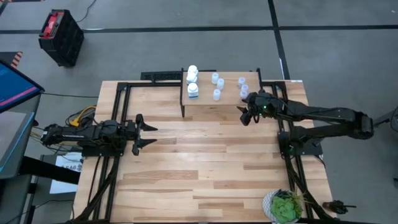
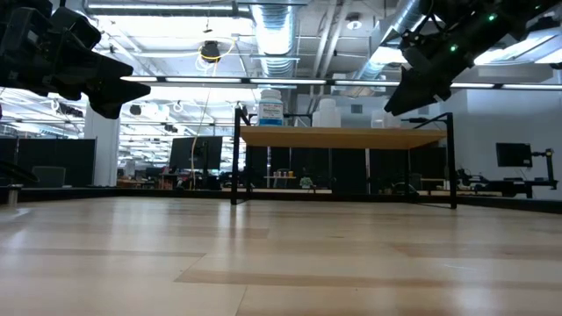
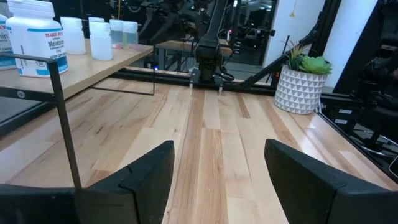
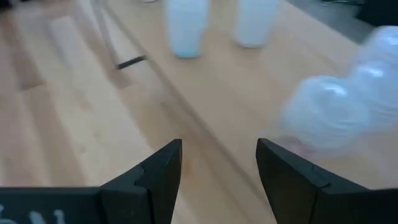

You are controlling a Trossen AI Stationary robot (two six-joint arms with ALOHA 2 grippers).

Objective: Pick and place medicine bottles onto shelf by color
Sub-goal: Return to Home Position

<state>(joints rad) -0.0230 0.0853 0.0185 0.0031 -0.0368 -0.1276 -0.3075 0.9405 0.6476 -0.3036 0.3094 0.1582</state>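
On the far shelf (image 1: 211, 107), medicine bottles (image 1: 193, 83) are standing, white left, translucent right.
Right gripper (image 1: 245, 116) is hovering by its right end, fingers apart; left gripper (image 1: 151, 135) is waiting left, likewise apart.

One shelf (image 1: 214, 107) carries three white bottles (image 1: 192, 79) at its left end and six translucent bottles (image 1: 220, 83) to their right. One plant (image 1: 285, 207) stands at the table's (image 1: 205, 168) near right corner.

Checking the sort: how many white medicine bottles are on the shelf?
3, along the left end of the shelf, high view: top white bottle, middle white bottle, bottom white bottle. None looks hidden.
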